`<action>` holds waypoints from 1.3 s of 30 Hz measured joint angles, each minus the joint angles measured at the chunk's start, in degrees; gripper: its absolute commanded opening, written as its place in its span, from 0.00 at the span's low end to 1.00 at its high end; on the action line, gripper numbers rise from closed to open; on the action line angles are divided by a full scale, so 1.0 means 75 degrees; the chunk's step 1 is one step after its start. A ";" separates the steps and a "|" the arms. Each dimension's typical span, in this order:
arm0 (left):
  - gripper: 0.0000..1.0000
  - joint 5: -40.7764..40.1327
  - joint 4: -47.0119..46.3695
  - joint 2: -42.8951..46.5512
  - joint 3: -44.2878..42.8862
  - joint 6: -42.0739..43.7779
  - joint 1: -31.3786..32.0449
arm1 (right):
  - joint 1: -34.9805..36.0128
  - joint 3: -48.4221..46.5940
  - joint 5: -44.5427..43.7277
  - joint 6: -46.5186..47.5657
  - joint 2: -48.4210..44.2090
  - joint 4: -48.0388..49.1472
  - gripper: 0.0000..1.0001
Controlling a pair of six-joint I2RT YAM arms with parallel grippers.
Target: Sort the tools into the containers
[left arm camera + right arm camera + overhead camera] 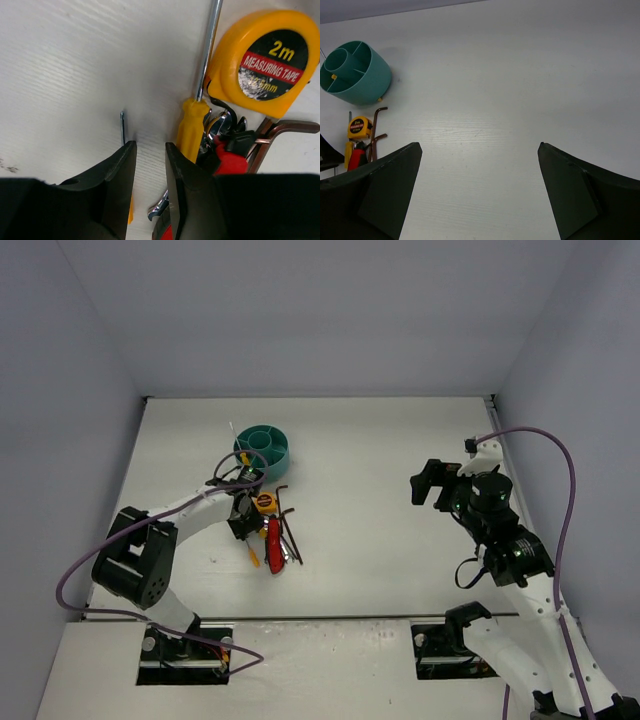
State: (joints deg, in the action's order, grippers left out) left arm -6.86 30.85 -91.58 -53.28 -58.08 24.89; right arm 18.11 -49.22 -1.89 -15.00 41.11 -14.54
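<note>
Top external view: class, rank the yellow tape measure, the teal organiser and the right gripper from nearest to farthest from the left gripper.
1. The yellow tape measure, close beside the left gripper, just to its right.
2. The teal organiser, farther back on the table, behind the tool pile.
3. The right gripper, far across on the right side.
</note>
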 measured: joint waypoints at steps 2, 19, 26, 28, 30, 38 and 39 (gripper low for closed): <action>0.26 -0.0022 -0.0092 -0.0003 0.0072 -0.0174 0.0092 | 0.0000 0.0011 0.0006 -0.0003 -0.0038 -0.0005 1.00; 0.31 -0.0737 0.0806 0.0687 -0.0345 -0.0079 0.0116 | 0.0006 0.0105 0.0107 -0.0004 -0.0165 -0.0037 1.00; 0.31 -0.0728 0.1004 0.1055 0.0006 -0.0487 0.0116 | 0.0006 0.0129 0.0116 -0.0026 -0.0167 -0.0041 1.00; 0.31 -0.0715 0.1051 0.1054 0.0307 -0.0632 0.0116 | 0.0006 0.0138 0.0116 -0.0027 -0.0170 -0.0038 1.00; 0.31 -0.0694 0.1117 0.1052 0.0526 -0.0751 0.0116 | 0.0006 0.0151 0.0116 -0.0027 -0.0170 -0.0038 1.00; 0.30 -0.0501 0.0698 0.0766 0.0802 -0.1106 0.0116 | 0.0050 0.0195 0.0132 -0.0030 -0.0246 -0.0043 1.00; 0.30 -0.0473 0.0623 0.0707 0.0782 -0.1132 0.0116 | 0.0050 0.0197 0.0164 -0.0030 -0.0264 -0.0044 1.00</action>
State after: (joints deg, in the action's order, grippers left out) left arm -10.40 35.53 -86.28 -47.41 -66.58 25.76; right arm 18.48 -47.75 -0.65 -15.22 39.13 -14.87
